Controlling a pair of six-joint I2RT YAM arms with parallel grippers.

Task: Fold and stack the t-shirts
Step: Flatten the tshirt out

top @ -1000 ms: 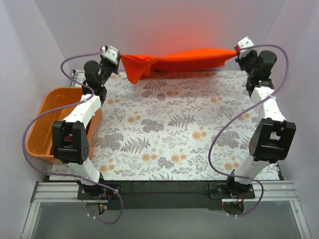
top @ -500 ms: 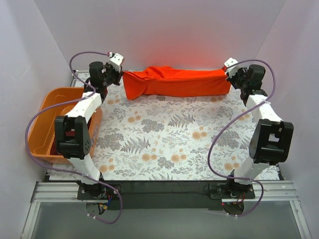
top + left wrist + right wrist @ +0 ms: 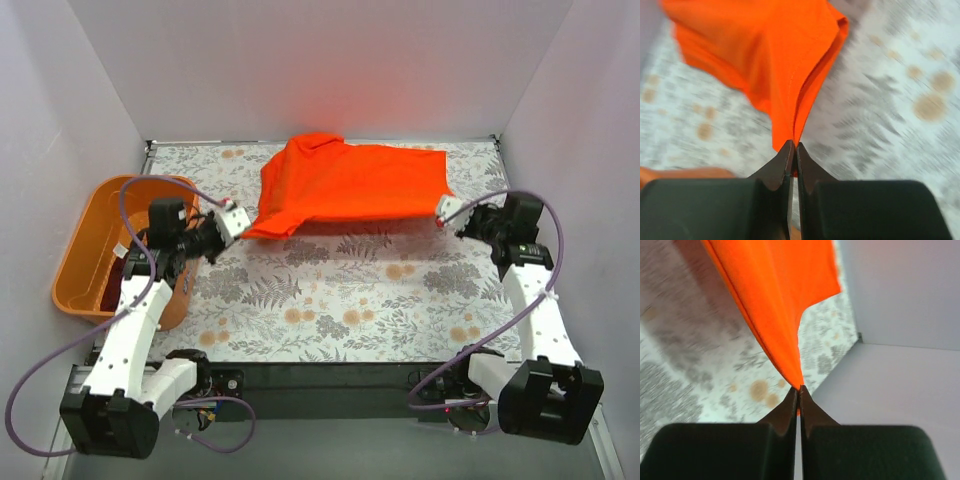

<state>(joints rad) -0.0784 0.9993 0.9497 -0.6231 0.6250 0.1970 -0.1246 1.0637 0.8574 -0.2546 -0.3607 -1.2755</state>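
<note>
The bright orange-red soft cloth t-shirt (image 3: 350,185) spreads across the upper centre of the floral-patterned counter (image 3: 340,290). The left tool (image 3: 237,222) pinches its lower-left corner tight and the right tool (image 3: 445,209) its lower-right corner. A rigid orange plastic basket (image 3: 72,262) sits at far left.

The left hand (image 3: 793,147) pinched a corner of the orange-red t-shirt (image 3: 765,65) between closed fingers. The cloth fanned out above the blurred floral tabletop (image 3: 890,90).

Both arms reach inward at mid-frame, left gripper (image 3: 236,222) at centre left and right gripper (image 3: 445,209) at centre right, each apparently pinched tight on the shirt (image 3: 350,185).
</note>
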